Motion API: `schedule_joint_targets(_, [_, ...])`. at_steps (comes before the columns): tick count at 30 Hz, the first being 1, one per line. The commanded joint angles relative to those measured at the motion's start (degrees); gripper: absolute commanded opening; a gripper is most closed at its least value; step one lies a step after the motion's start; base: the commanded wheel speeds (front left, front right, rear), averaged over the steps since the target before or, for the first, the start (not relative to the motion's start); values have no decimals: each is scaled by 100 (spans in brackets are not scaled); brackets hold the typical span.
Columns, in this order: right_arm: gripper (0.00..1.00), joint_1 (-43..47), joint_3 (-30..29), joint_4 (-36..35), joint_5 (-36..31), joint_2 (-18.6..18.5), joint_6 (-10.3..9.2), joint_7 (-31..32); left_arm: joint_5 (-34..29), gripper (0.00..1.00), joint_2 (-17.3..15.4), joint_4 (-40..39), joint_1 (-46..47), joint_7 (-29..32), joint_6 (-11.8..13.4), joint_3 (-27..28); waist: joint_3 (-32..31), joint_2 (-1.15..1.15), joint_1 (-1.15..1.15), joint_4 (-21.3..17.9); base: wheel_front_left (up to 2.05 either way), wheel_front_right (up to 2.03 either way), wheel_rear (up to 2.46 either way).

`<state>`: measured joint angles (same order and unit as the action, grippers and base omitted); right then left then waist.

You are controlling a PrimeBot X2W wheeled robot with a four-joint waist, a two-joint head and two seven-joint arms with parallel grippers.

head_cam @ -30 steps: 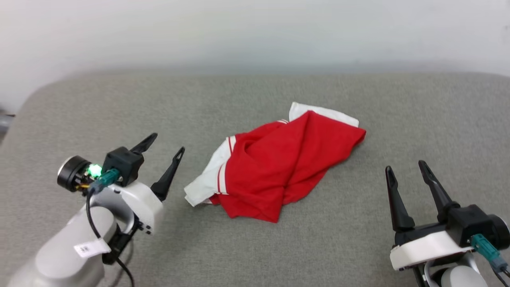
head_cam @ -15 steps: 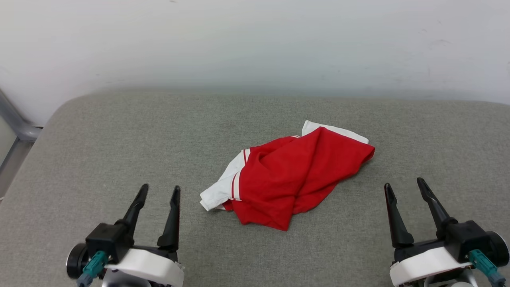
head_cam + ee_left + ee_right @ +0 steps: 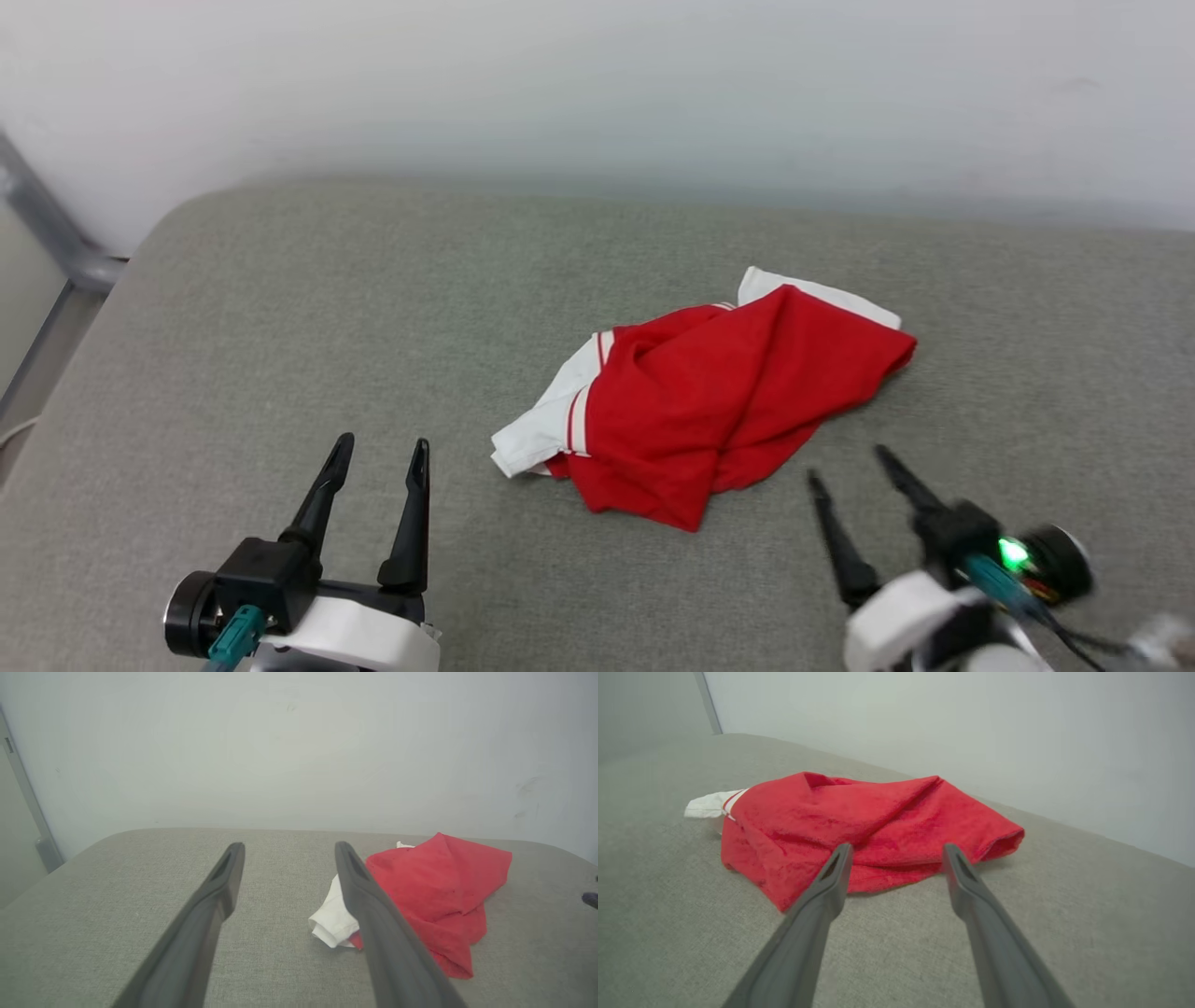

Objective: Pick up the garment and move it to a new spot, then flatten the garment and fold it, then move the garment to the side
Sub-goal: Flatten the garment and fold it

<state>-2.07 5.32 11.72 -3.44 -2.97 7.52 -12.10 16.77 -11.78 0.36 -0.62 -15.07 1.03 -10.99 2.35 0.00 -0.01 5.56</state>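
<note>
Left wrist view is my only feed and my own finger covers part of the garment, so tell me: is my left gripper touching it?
Observer: No. In the head view the left gripper is apart from the garment, bare grey cushion between.
Operator: And the right gripper?
Observer: The right gripper is open, just short of the garment's near red edge.
Operator: What does my finger hide?
Observer: The striped trim where the white sleeve meets the red.

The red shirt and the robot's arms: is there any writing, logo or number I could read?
None can be read. The garment shows plain red cloth, white sleeves and striped trim, no visible print. The left gripper and right gripper carry no lettering that I can make out.
</note>
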Motion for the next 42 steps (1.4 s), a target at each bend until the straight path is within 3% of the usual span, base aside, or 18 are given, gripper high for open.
schedule_joint_targets(1, [100,-368,329,213,24,-147,-6,481,-119,100,106,66,70,-15,-128,98,117,0,1,132,0,0,0])
schedule_joint_targets(6, [100,-1179,1319,598,612,-811,-7,1969,-318,100,369,187,183,-15,-392,282,361,0,1,421,0,0,0])
schedule_joint_targets(7, [100,-1179,1319,598,612,-811,-7,1969,-318,100,369,187,183,-15,-392,282,361,0,1,421,0,0,0])
schedule_joint_targets(16, [100,-2409,2718,885,1977,-1842,-7,3989,-566,100,662,370,406,-15,-692,422,740,0,1,964,0,0,0])
schedule_joint_targets(21, [100,-2795,3263,1067,2474,-2186,-7,4531,-645,100,765,439,508,-15,-769,411,897,0,1,1225,0,0,0])
schedule_joint_targets(28, [100,-3010,3880,1570,2818,-2353,-5,4656,-691,100,818,520,580,-15,-826,392,995,0,1,1415,0,0,0])
schedule_joint_targets(29, [56,-3001,3931,1669,2866,-2359,-5,4642,-697,100,821,531,569,-15,-832,393,992,0,1,1424,0,0,0])
schedule_joint_targets(30, [0,-2979,4006,1760,2918,-2367,-5,4647,-695,100,826,543,561,-15,-834,399,984,0,1,1428,0,0,0])
schedule_joint_targets(37, [0,-2882,4283,2053,3301,-2510,-4,4400,-757,100,844,612,463,-15,-844,497,769,0,1,1267,0,0,0])
schedule_joint_targets(42, [0,-2644,4296,1834,3579,-2640,-4,4223,-778,100,838,629,323,-15,-847,606,427,0,1,1013,0,0,0])
